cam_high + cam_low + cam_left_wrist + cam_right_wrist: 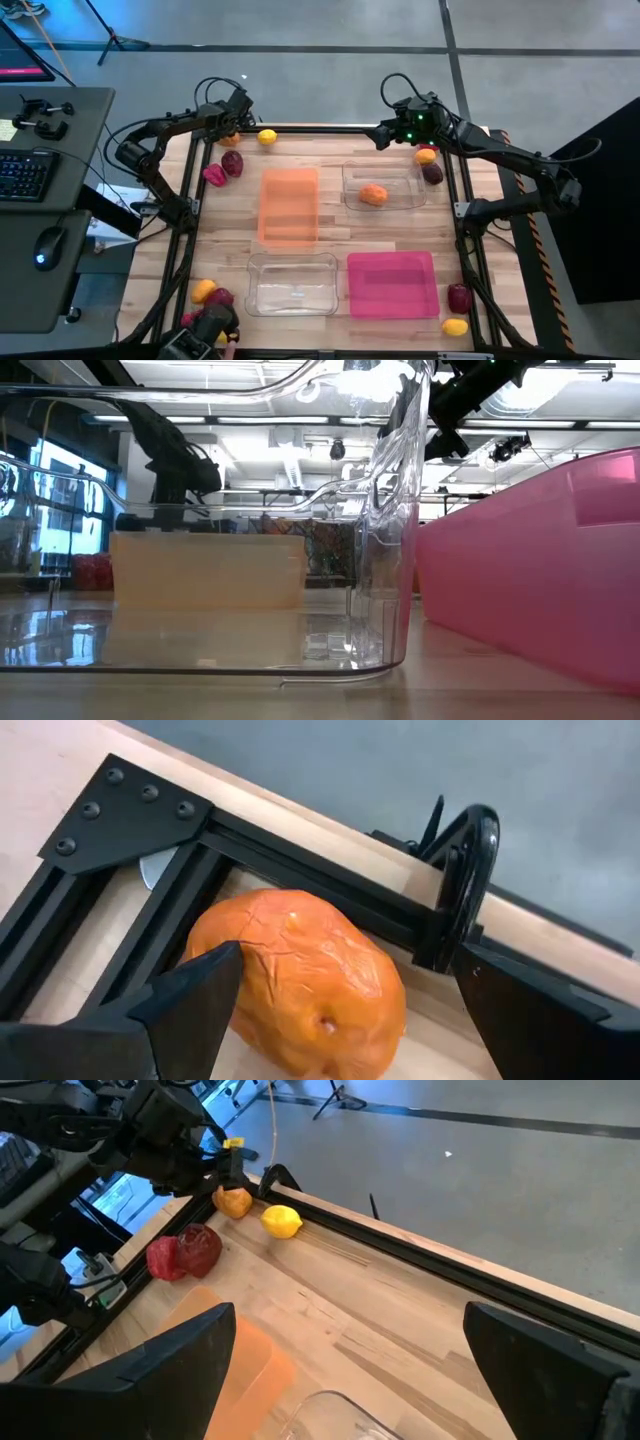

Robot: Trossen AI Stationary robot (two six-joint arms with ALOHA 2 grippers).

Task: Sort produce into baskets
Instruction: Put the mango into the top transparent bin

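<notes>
Orange basket, two clear, one pink.

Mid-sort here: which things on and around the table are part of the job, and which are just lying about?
Job:
orange fruit between the open left gripper jaws
lemon
maroon fruit
red pepper
orange basket
pink basket
two clear baskets

Lying about:
keyboard
mouse

Two thin black arms with looping black cables, a small green light on the right arm.
</notes>
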